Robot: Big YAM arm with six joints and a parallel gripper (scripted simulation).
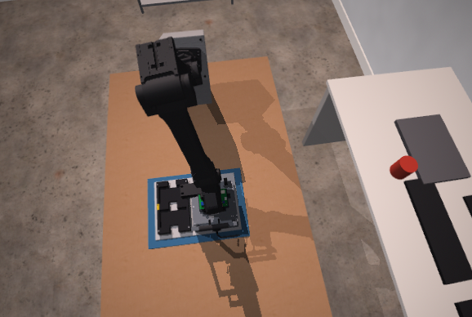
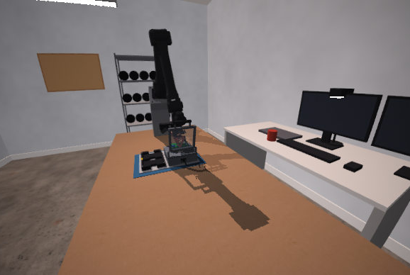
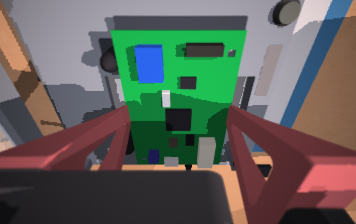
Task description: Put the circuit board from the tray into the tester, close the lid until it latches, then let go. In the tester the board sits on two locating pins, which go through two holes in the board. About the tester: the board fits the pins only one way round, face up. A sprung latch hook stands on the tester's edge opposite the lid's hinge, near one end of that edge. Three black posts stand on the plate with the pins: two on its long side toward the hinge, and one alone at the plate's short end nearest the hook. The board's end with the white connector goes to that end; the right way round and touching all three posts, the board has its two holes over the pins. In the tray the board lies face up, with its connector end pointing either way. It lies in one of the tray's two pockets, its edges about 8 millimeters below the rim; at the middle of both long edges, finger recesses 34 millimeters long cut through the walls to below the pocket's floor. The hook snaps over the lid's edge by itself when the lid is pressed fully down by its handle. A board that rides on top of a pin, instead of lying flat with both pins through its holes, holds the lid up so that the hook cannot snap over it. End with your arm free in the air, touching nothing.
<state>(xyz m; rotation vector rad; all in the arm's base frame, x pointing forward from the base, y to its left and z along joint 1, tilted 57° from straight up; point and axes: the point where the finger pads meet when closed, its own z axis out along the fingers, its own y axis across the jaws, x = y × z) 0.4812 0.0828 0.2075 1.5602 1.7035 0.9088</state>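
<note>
The green circuit board (image 3: 150, 97) (image 1: 224, 199) is face up over the plate of the tester (image 1: 201, 218) (image 2: 189, 158). My gripper (image 3: 178, 112) (image 2: 178, 141) is shut on its two long edges near the middle. The white connector (image 3: 206, 152) is at the board's lower end in the wrist view. A black post (image 3: 109, 61) stands close against the left long edge; a small black one (image 3: 188, 167) shows beyond the connector end. Pins and holes are hidden, and whether the board lies flat cannot be told. The framed lid (image 2: 195, 136) stands open, upright.
The black tray (image 1: 168, 218) (image 2: 159, 156) is beside the tester, with no board showing in its pockets. Both stand on a blue mat (image 1: 151, 216). The upright lid is close to the gripper on the hinge side. A round knob (image 3: 287, 12) shows at the wrist view's upper right.
</note>
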